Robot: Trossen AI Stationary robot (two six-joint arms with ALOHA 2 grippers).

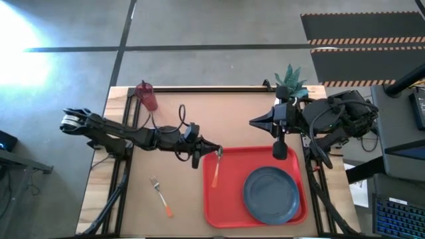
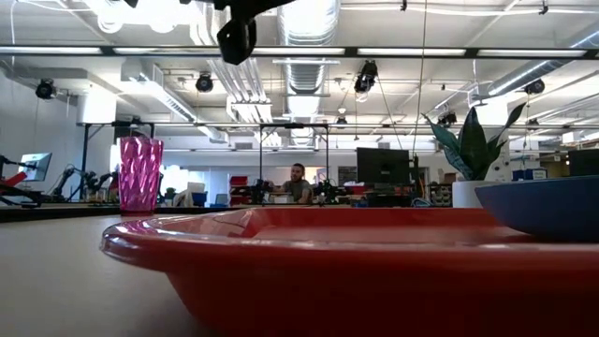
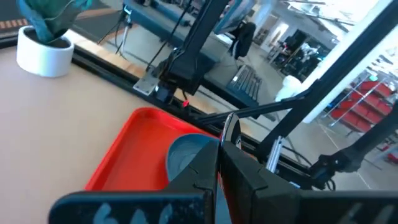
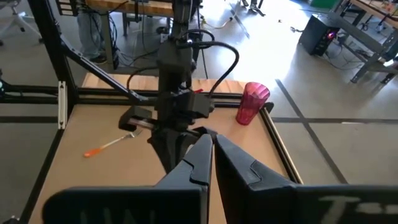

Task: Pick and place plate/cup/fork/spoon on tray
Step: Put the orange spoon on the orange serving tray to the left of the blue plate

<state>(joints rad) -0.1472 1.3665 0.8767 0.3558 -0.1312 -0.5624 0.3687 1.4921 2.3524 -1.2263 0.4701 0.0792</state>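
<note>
Left gripper (image 1: 217,153) was clamped on the spoon (image 1: 216,171) over the tray's (image 1: 229,206) left edge, plate (image 1: 271,194) on tray, fork (image 1: 161,196) and cup (image 1: 147,95) on table, right gripper (image 1: 280,151) closed empty.

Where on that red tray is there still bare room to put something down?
The tray is bare between the spoon the left end effector holds at its left edge and the plate. Its right half is crowded by the plate, and the right end effector hangs over its far rim.
</note>
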